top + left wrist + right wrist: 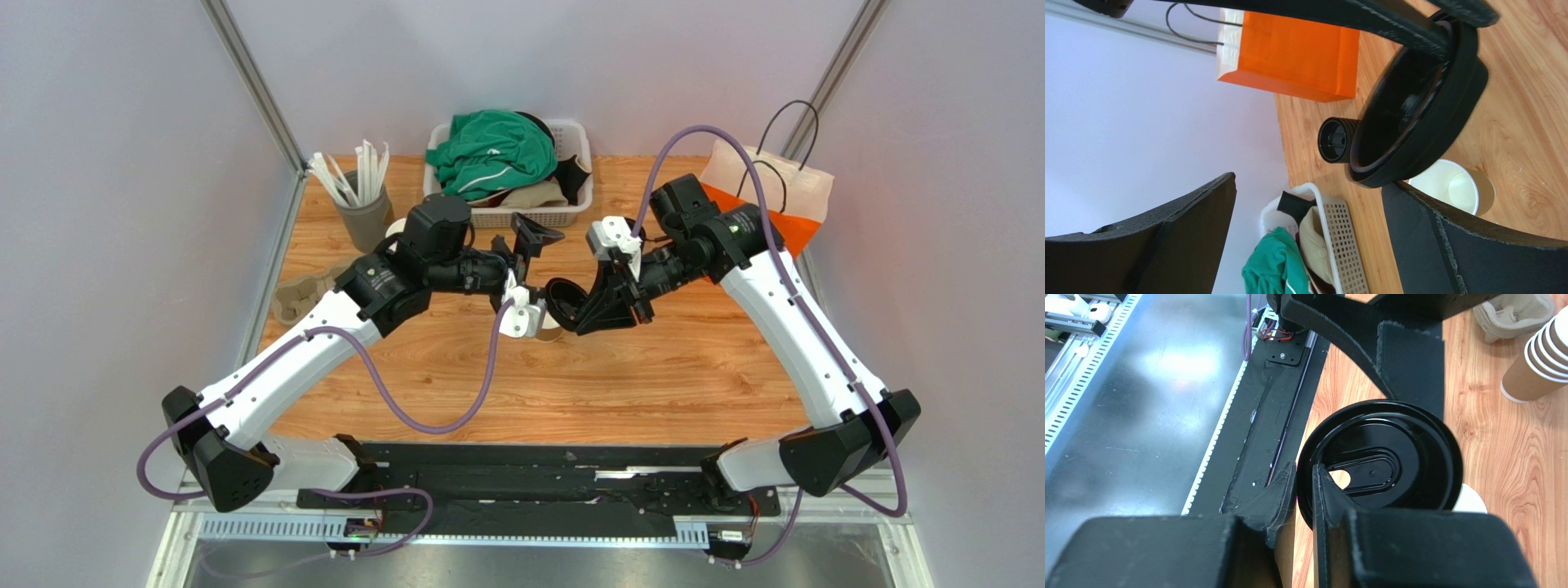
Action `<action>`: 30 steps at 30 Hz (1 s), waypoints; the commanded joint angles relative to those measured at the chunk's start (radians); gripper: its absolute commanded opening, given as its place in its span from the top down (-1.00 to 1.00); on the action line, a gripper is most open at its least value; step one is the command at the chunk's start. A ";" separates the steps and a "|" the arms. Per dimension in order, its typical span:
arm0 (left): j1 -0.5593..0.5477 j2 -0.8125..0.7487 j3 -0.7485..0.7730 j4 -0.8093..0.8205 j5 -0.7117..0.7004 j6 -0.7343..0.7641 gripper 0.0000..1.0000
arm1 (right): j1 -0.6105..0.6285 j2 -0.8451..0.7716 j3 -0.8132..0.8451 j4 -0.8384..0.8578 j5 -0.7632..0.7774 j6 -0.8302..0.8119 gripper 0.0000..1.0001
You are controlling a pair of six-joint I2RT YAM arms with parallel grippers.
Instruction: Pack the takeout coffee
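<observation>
**Item: takeout coffee, in two parts.**

- Small brown kraft paper cup (pixel 1450 187): white inside, mouth uncovered. It stands upright on the wooden table (pixel 687 368) with its axis vertical and its mouth up. In the top view it sits at the centre of the frame and is mostly hidden. In the left wrist view it is at lower right.
- Round black plastic lid (pixel 1379 465): glossy, with a raised rim, an oval recess and a small sip opening. It is held off the table, tilted steeply toward standing on edge. It is directly above the cup but well clear of the cup's mouth, not seated on it. Its recessed face turns toward the right wrist camera and its hollow side toward the left wrist camera.

**Tools.**

- Right gripper (pixel 1306 485): jaws pinched onto the lid's rim.
- Left gripper (pixel 1309 182): jaws spread wide and holding nothing. It sits just beside the lid.

**Surroundings.**

- Orange-and-white paper bag with cord handles (pixel 770 196), upper right.
- White plastic basket (pixel 579 184) holding green cloth, top centre.
- Stack of tan paper cups (pixel 1536 361).
- Grey tumbler of white sticks (pixel 363 218), upper left.
- Moulded pulp carrier (pixel 294 300), left.
</observation>
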 commanded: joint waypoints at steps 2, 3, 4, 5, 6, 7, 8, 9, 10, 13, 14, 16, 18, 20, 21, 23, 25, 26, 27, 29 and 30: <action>-0.019 -0.036 -0.026 -0.099 0.110 0.132 -0.90 | -0.002 -0.034 0.020 -0.174 -0.042 -0.050 0.75; -0.021 -0.037 -0.031 -0.102 0.110 0.134 -0.90 | -0.002 -0.034 0.021 -0.174 -0.046 -0.050 0.75; -0.022 -0.040 -0.033 -0.107 0.113 0.137 -0.89 | -0.002 -0.037 0.026 -0.175 -0.055 -0.050 0.75; -0.024 -0.042 -0.037 -0.108 0.116 0.143 -0.89 | 0.000 -0.035 0.026 -0.177 -0.058 -0.050 0.75; -0.027 -0.042 -0.039 -0.110 0.121 0.151 -0.89 | 0.000 -0.035 0.026 -0.177 -0.061 -0.053 0.75; -0.031 -0.042 -0.039 -0.110 0.121 0.154 -0.87 | 0.000 -0.035 0.026 -0.175 -0.065 -0.054 0.75; -0.038 -0.040 -0.034 -0.110 0.118 0.157 -0.86 | 0.002 -0.032 0.026 -0.175 -0.067 -0.054 0.75; -0.041 -0.036 -0.031 -0.108 0.118 0.157 -0.85 | 0.002 -0.029 0.027 -0.177 -0.069 -0.054 0.75; -0.044 -0.034 -0.027 -0.108 0.118 0.151 -0.82 | 0.003 -0.023 0.027 -0.181 -0.069 -0.054 0.75; -0.056 -0.037 -0.026 -0.107 0.115 0.151 -0.72 | 0.006 -0.018 0.024 -0.189 -0.075 -0.066 0.75; -0.059 -0.034 -0.028 -0.107 0.112 0.151 -0.68 | 0.009 -0.022 0.020 -0.189 -0.079 -0.068 0.75; -0.062 -0.033 -0.026 -0.105 0.105 0.148 -0.51 | 0.011 -0.026 0.018 -0.190 -0.087 -0.076 0.75; -0.070 -0.031 -0.028 -0.102 0.096 0.148 -0.29 | 0.017 -0.029 0.017 -0.190 -0.089 -0.077 0.74; -0.077 -0.030 -0.031 -0.102 0.079 0.154 -0.18 | 0.020 -0.029 0.018 -0.190 -0.093 -0.077 0.74; -0.081 -0.026 -0.031 -0.102 0.075 0.154 -0.08 | 0.020 -0.029 0.015 -0.190 -0.093 -0.077 0.74; -0.088 -0.025 -0.031 -0.101 0.067 0.151 -0.01 | 0.020 -0.026 0.014 -0.190 -0.095 -0.079 0.74; -0.094 -0.023 -0.033 -0.099 0.058 0.154 0.01 | 0.021 -0.026 0.012 -0.190 -0.093 -0.080 0.74; -0.096 -0.022 -0.034 -0.099 0.055 0.157 0.03 | 0.021 -0.025 0.012 -0.189 -0.093 -0.082 0.74; -0.097 -0.022 -0.034 -0.099 0.055 0.159 0.08 | 0.020 -0.025 0.012 -0.189 -0.092 -0.082 0.74; -0.101 -0.020 -0.037 -0.099 0.049 0.159 0.09 | 0.020 -0.026 0.015 -0.187 -0.089 -0.082 0.74; -0.101 -0.017 -0.037 -0.099 0.049 0.160 0.16 | 0.020 -0.025 0.017 -0.189 -0.085 -0.082 0.74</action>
